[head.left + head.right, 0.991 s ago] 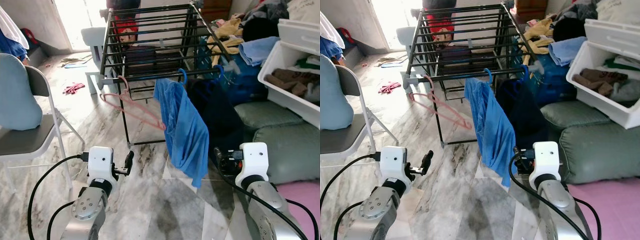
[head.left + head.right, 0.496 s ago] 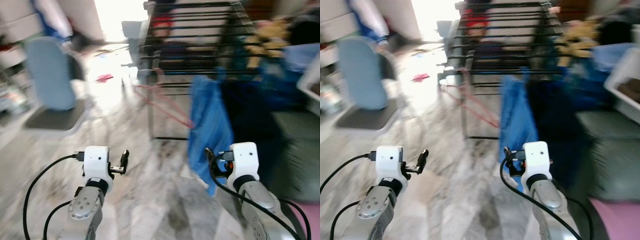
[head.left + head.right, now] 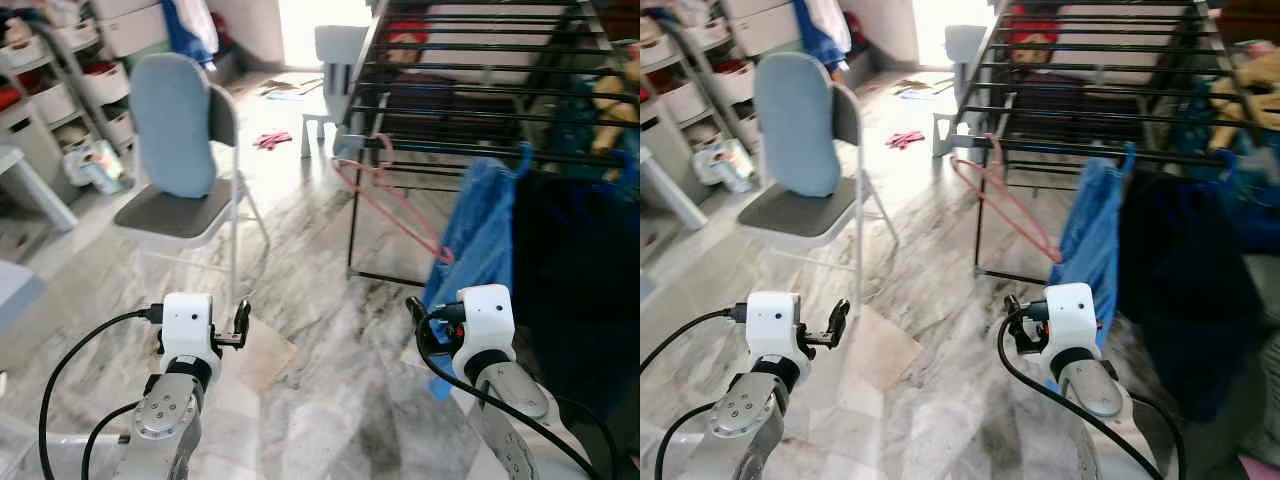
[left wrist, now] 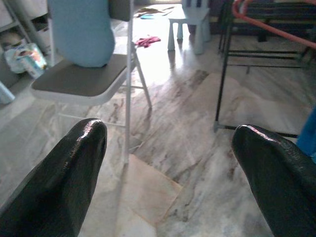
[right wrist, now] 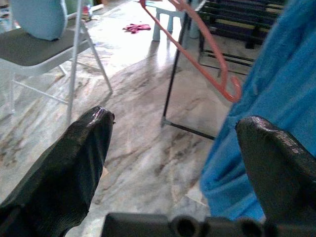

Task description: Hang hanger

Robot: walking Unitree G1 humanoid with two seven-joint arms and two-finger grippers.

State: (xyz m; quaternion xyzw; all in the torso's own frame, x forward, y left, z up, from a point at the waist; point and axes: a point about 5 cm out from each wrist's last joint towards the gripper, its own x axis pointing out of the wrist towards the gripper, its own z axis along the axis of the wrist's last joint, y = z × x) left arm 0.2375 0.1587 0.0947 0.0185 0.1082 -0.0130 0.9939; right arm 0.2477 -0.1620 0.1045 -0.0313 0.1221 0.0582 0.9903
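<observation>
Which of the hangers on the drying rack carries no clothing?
The pink hanger at the rack's left end hangs bare. The blue hanger further right holds a blue garment.

A grey-veined marble floor (image 3: 300,400) fills the lower frame, with a folding chair (image 3: 190,170) at upper left, shelves (image 3: 70,90) at the far left edge, and bright daylight from a doorway (image 3: 310,25) at top centre.

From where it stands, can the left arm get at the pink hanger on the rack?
Probably not. The left gripper is well above the floor, open and empty. The pink hanger hangs from the drying rack farther ahead and to the right, with bare marble floor between. Nothing blocks it.
</observation>
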